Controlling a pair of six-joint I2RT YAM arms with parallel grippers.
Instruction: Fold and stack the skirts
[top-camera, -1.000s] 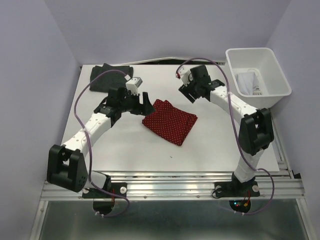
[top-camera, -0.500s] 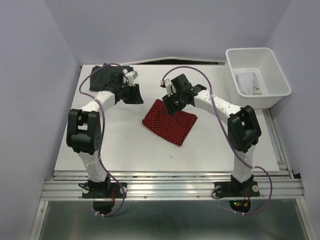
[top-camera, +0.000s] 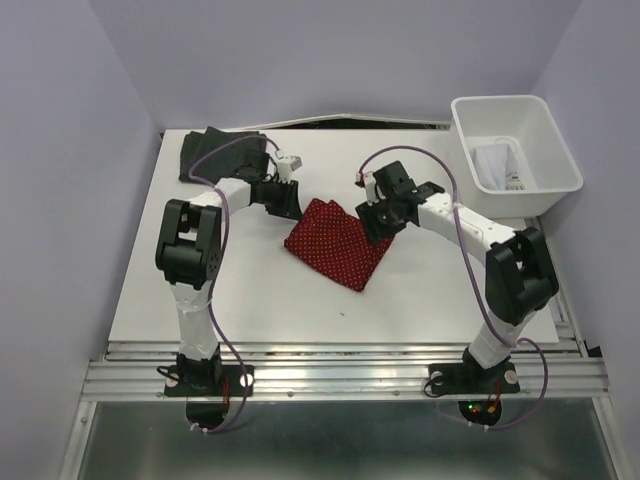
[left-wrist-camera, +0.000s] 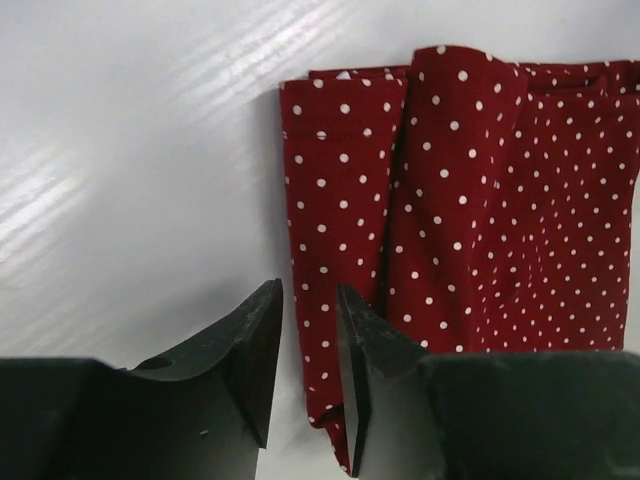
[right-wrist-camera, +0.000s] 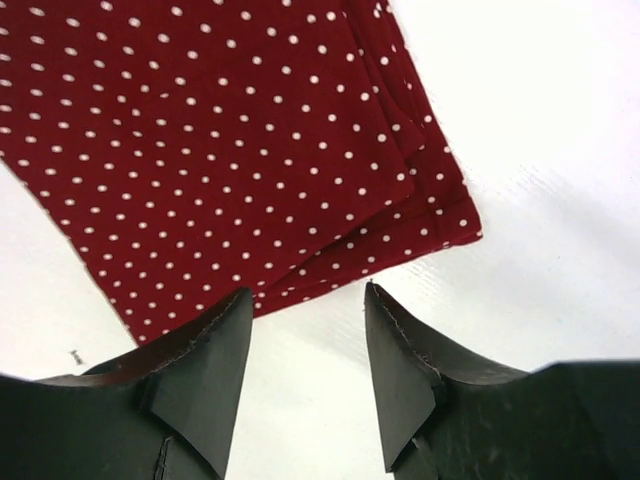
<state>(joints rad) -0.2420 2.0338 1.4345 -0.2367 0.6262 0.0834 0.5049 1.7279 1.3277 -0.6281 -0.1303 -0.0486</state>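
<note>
Left pincer (left-wrist-camera: 308, 292) narrowly apart astride the red skirt (left-wrist-camera: 480, 200) hem; right pincer (right-wrist-camera: 307, 292) apart, empty; a shallow bite could spill the folds.

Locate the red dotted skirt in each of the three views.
Top external: the red dotted skirt lies folded near the middle of the white table.
Left wrist: the skirt fills the right half.
Right wrist: the skirt covers the upper left, with a folded corner at right.
Shared landmark: the bare white table around it.

The red skirt (top-camera: 338, 243) has tiny white dots all over; the dark skirt (top-camera: 203, 155) is charcoal-black; the bin (top-camera: 520, 203) is white.
</note>
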